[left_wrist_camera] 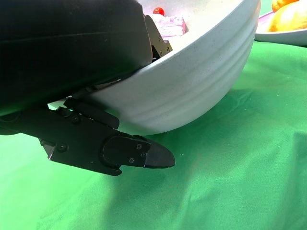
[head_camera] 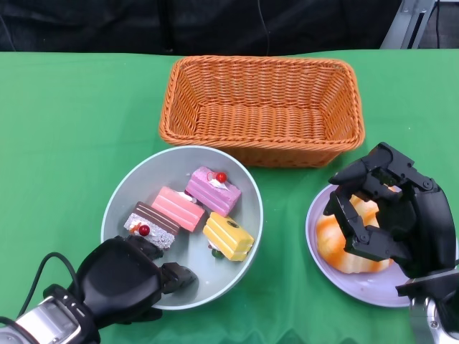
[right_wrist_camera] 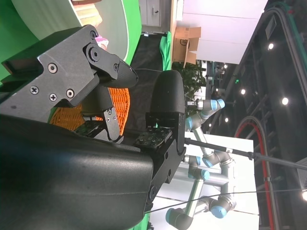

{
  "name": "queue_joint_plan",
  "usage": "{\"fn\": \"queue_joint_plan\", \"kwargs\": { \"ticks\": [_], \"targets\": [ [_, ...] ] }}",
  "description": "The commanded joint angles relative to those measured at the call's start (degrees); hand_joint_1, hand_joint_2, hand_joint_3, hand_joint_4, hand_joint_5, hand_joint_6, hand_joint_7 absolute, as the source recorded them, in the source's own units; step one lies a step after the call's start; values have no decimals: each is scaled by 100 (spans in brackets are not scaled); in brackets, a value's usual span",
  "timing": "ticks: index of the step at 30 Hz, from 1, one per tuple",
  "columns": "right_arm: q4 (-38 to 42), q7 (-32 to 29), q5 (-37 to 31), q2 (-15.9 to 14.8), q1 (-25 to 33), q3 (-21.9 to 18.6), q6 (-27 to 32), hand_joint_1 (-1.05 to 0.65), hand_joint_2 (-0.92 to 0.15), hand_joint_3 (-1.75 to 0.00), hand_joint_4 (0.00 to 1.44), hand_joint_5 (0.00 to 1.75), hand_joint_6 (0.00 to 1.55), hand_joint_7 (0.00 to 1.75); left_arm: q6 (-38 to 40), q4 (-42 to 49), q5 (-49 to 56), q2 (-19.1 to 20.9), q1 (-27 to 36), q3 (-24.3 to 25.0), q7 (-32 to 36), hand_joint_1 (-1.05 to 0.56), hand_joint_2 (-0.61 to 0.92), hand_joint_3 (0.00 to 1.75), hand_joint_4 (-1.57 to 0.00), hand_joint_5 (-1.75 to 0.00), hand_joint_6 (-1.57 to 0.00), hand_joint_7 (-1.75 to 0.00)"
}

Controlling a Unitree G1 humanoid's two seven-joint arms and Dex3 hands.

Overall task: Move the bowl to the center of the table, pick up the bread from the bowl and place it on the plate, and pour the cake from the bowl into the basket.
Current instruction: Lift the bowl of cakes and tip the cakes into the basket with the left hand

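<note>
The pale grey bowl (head_camera: 215, 279) sits left of the table's middle and holds several cake slices: pink (head_camera: 178, 208), purple with a cherry (head_camera: 213, 190), yellow (head_camera: 228, 236) and chocolate (head_camera: 150, 226). My left hand (head_camera: 122, 276) straddles the bowl's near rim, thumb inside. In the left wrist view a finger (left_wrist_camera: 124, 151) lies under the bowl (left_wrist_camera: 192, 81). The orange-and-white bread (head_camera: 337, 247) lies on the lilac plate (head_camera: 373, 290) at the right. My right hand (head_camera: 391, 208) hovers over it, fingers (right_wrist_camera: 81, 67) apart with nothing between them.
An orange wicker basket (head_camera: 262, 107) stands with nothing in it behind the bowl and plate, near the far edge of the green cloth. Its near wall comes close to the bowl's far rim. The plate (left_wrist_camera: 278, 36) lies just right of the bowl.
</note>
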Motion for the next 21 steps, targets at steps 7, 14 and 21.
{"fn": "queue_joint_plan", "kwargs": {
  "ticks": [7, 14, 21],
  "targets": [
    [167, -4, 0, -27, -58, -30, -207, 0, -51, -105, 69, 161, 63, 128, 70, 150, 57, 58, -47, -108, 123, -47, 92, 25, -87, -5, -73, -1],
    [143, 13, 64, -9, -49, -18, -133, 1, -51, -105, 68, 162, 63, 127, 48, 160, -18, 48, -56, -109, 150, -39, 92, 31, -93, -8, -78, -2],
    [144, 12, 39, -6, -49, -10, -176, 1, -52, -104, 68, 162, 63, 127, -84, 227, -114, 54, -79, -122, 207, -39, 92, 25, -98, -12, -85, -5]
  ]
}}
